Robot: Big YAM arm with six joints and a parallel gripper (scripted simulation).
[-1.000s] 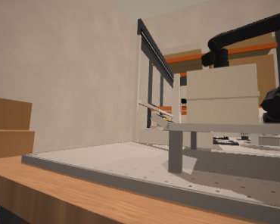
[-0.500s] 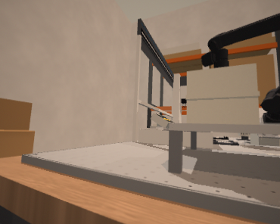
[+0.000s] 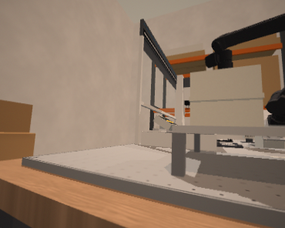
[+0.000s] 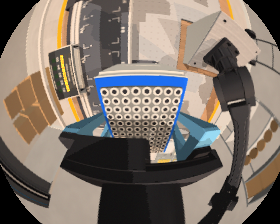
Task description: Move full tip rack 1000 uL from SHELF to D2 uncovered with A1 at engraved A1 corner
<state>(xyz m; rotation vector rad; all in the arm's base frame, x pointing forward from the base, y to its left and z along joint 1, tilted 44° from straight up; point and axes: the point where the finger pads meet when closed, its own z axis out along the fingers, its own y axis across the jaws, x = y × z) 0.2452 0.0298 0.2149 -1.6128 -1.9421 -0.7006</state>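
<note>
We have the blue tip rack [image 4: 143,112] pinched in the end effector [image 4: 145,152], whose fingers stand wide on the sides of the rack. In the wrist view the rack sits directly under the end effector, and its long axis runs away from the wrist. The cover is off, and pale rings fill the grey field, so we judge it full. The rack hangs well above the deck [image 4: 104,16], whose bracket positions show far below. In the exterior view the arm [image 3: 253,32] reaches over the raised shelf [image 3: 229,130]; the rack itself is hidden there.
</note>
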